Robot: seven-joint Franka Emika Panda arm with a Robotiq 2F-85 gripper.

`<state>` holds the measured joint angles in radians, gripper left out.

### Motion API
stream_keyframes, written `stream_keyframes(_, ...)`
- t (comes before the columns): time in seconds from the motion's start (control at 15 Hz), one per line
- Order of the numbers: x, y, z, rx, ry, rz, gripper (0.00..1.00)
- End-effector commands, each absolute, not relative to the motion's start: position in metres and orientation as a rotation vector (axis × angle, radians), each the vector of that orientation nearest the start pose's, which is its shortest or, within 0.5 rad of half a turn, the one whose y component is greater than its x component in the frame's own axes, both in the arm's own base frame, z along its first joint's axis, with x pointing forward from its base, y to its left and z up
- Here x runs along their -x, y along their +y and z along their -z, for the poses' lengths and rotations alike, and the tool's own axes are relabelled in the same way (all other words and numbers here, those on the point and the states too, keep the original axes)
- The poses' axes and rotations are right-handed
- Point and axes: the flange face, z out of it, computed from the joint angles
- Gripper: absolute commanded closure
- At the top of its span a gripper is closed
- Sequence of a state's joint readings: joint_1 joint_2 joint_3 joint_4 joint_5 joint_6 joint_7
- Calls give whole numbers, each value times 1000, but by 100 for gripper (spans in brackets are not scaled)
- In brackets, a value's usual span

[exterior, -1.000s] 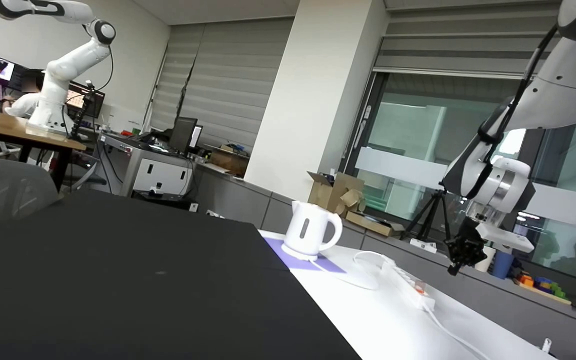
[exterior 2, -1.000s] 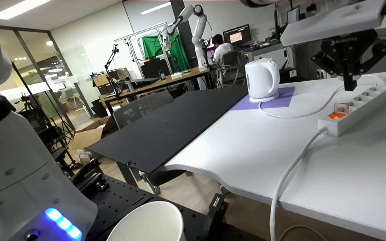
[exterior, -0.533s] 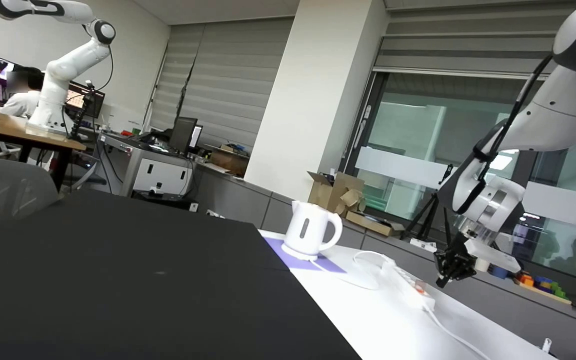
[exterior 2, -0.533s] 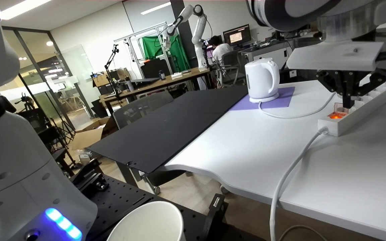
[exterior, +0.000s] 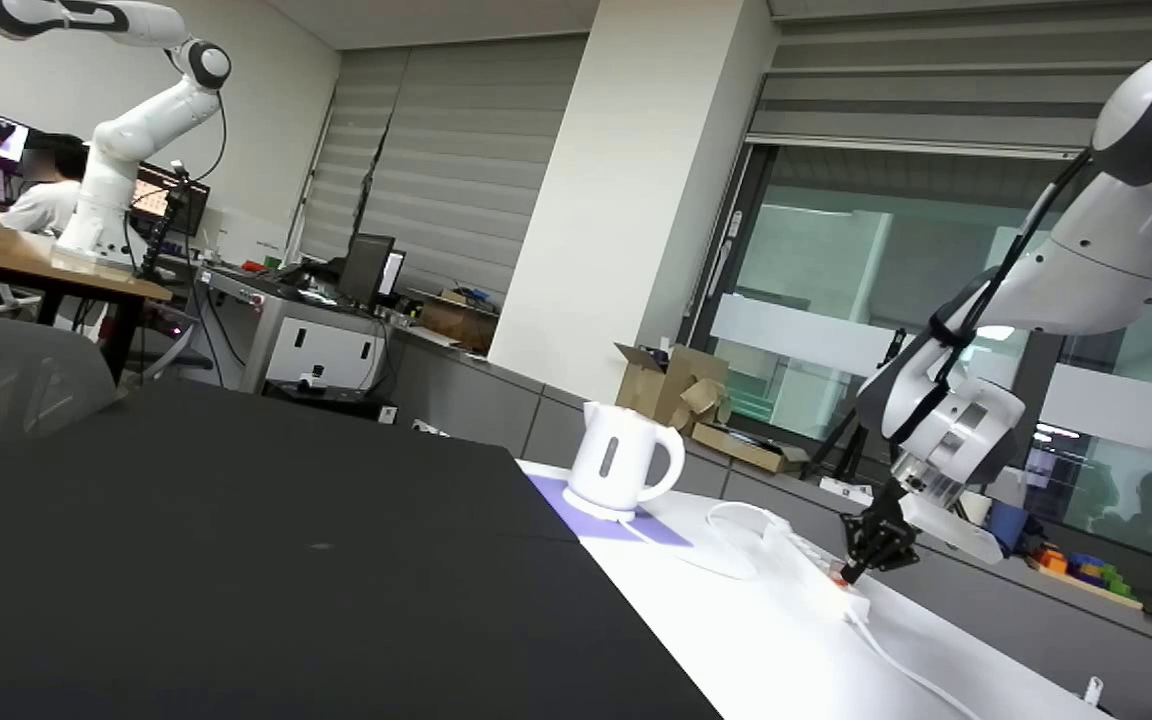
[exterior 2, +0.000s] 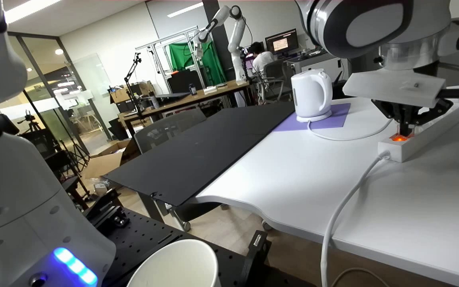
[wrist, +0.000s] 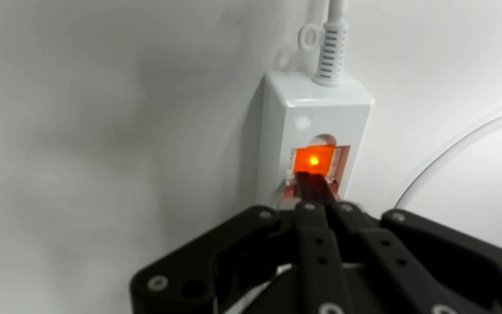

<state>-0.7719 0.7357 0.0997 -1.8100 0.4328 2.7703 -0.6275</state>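
Here, in wrist view, the closed, empty end effector (wrist: 313, 179) has the switch (wrist: 314, 159) at twelve o'clock, along the power strip's (wrist: 342, 122) length.

One power strip (exterior 2: 436, 131), one switch (wrist: 314, 159), one kettle (exterior 2: 311, 95), two robot arms (exterior: 1126, 240)
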Motion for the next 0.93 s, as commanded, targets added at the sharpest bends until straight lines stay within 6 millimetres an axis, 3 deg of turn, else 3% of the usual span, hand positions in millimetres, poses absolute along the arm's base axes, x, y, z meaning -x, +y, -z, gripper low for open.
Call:
stream_keyframes(0.0,-517,-437,-151,2902,746,503,100)
stream_keyframes(0.87,-520,-442,-155,2880,884,333,100)
